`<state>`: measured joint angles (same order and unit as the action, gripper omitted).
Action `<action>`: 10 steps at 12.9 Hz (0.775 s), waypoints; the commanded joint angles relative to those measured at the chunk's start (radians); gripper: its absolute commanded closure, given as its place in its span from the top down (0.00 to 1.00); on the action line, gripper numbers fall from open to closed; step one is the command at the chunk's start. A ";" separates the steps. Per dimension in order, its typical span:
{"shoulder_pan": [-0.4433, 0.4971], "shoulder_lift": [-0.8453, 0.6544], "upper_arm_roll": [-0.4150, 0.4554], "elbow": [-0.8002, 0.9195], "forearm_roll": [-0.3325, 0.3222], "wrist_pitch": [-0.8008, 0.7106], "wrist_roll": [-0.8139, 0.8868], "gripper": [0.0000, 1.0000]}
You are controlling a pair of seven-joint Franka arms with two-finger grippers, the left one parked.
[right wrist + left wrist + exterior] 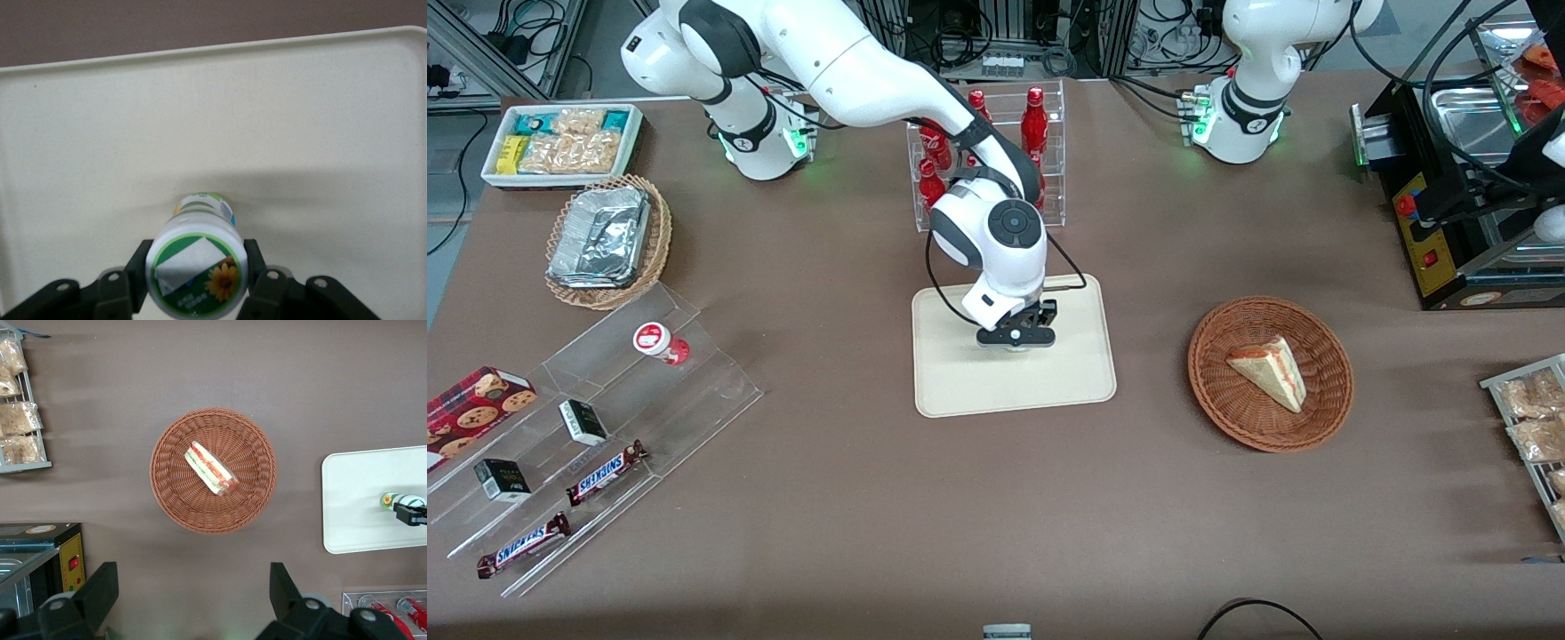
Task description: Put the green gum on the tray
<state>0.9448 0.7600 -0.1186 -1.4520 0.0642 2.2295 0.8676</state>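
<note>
Gripper (1016, 342): low over the middle of the tray (951, 391), fingers (137, 277) clamped on either side of the green gum (197, 277).
Green gum: upright, held near its lid, base at or just above the tray surface; contact cannot be told.
Tray: beige, on the brown bench (854, 516).
Wicker basket (1325, 413): at 3 o'clock from the tray, holds a sandwich wedge (1270, 371).
Red-lidded canister (660, 342): at 9 o'clock, on a clear stepped stand (694, 391).
</note>
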 commanded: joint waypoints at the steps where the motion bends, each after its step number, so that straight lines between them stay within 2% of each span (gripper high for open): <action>1: 0.005 0.030 -0.009 0.042 0.026 0.005 0.004 0.02; 2: 0.005 0.033 -0.009 0.042 0.026 0.005 0.004 0.12; 3: 0.003 0.032 -0.009 0.042 0.026 0.005 0.002 0.82; 4: 0.002 0.024 -0.009 0.042 0.026 0.004 0.001 1.00; 7: -0.029 -0.049 -0.009 0.013 0.040 -0.013 -0.013 1.00; 10: -0.110 -0.279 -0.009 -0.129 0.058 -0.068 -0.114 1.00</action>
<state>0.8844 0.6667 -0.1352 -1.4497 0.0906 2.2170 0.8362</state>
